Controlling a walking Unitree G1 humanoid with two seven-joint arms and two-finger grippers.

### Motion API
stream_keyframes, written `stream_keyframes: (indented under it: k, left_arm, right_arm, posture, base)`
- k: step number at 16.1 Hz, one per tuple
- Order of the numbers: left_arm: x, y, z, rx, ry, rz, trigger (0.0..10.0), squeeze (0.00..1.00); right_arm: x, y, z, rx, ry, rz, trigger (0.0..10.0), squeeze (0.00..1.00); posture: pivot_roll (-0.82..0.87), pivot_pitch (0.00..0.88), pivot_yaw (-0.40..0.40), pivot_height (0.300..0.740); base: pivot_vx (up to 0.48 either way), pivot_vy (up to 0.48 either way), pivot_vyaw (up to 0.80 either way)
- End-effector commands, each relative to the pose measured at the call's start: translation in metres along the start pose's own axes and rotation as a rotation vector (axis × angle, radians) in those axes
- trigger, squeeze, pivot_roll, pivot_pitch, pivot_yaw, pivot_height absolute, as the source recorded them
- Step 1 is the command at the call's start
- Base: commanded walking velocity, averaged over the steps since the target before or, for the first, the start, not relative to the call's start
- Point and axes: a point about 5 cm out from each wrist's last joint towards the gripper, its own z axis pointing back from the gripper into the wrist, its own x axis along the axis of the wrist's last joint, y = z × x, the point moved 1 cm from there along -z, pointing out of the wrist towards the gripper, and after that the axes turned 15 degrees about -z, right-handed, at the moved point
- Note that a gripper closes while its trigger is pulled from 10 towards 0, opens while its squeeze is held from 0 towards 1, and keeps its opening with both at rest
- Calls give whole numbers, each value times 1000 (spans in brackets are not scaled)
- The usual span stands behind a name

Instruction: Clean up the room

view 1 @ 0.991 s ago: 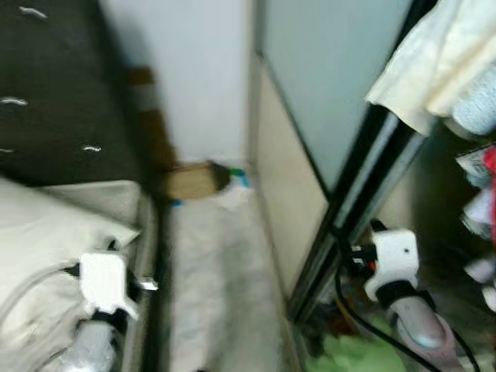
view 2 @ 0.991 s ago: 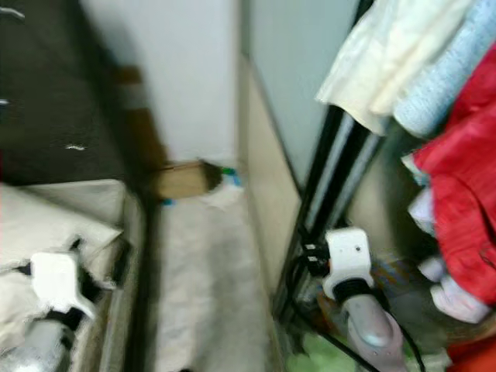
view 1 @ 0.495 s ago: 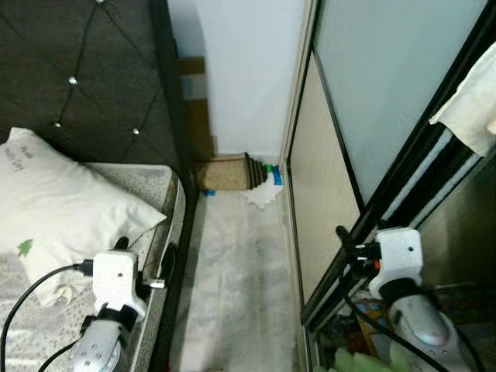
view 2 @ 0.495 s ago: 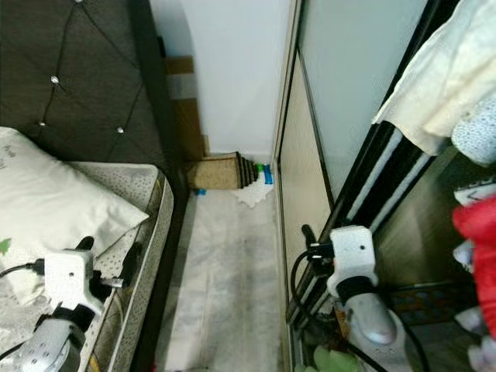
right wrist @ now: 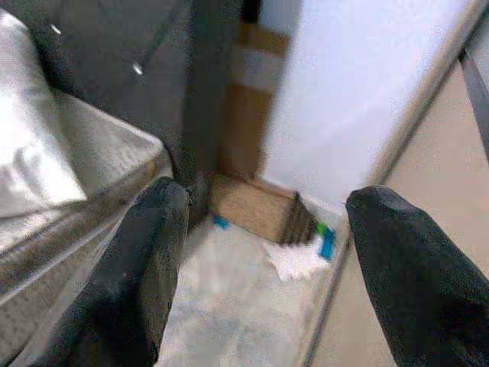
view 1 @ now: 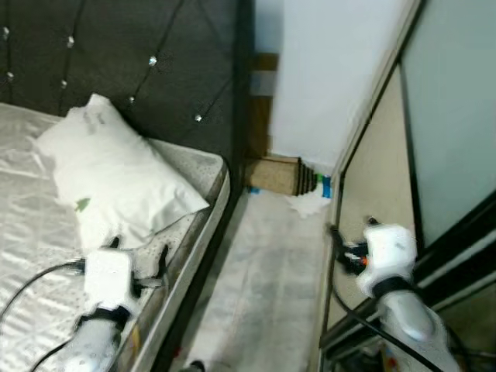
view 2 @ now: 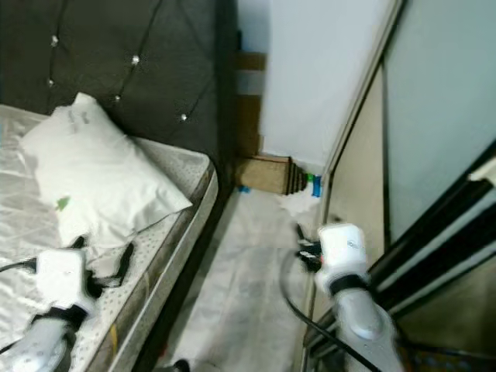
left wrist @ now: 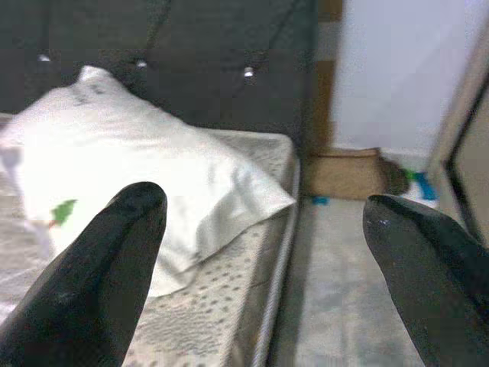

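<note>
The 2 black fingers [right wrist: 149, 267] of the right gripper [right wrist: 275, 275] are spread wide with nothing between them, and are aimed down the narrow pale floor strip [view 1: 263, 271] toward the far corner. There, a crumpled white cloth or paper scrap [right wrist: 294, 260] is seen lying on the floor, touching a small blue and green item [right wrist: 327, 241] and just beside a brown cardboard box [right wrist: 256, 208] set against the white wall [view 1: 325, 70].

The left gripper [left wrist: 263, 252] is likewise held wide and empty, its fingers [left wrist: 99, 267] poised above the patterned grey mattress [view 1: 190, 167] near the plump white pillow [view 1: 116, 170], which rests against the dark tufted headboard [view 1: 155, 46].

The corner litter is judged the likely target, well apart from both grippers. The passage between the bed edge and the sliding wardrobe door [view 1: 372, 178] is tight; the right arm or its trailing black cable [view 1: 341, 310] could be snagged on the door track if the approach drifts sideways. Blur could also spoil aim.
</note>
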Motion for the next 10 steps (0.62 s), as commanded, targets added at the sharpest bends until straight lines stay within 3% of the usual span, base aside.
stream_keyframes:
  k: [1, 10]
  left_arm:
    - [1, -4, 1, -10, -1, 10, 10000, 0]
    - [2, -6, -2, -16, -7, 14, 10000, 0]
  right_arm:
    - [-4, -9, 5, -31, 21, 6, 10000, 0]
    - [-4, -5, 1, -19, 21, -5, 10000, 0]
  posture:
    - [-11, 115, -57, 740]
    - [-12, 117, -58, 740]
  base:
    - [0, 0, 800]
    - [0, 0, 800]
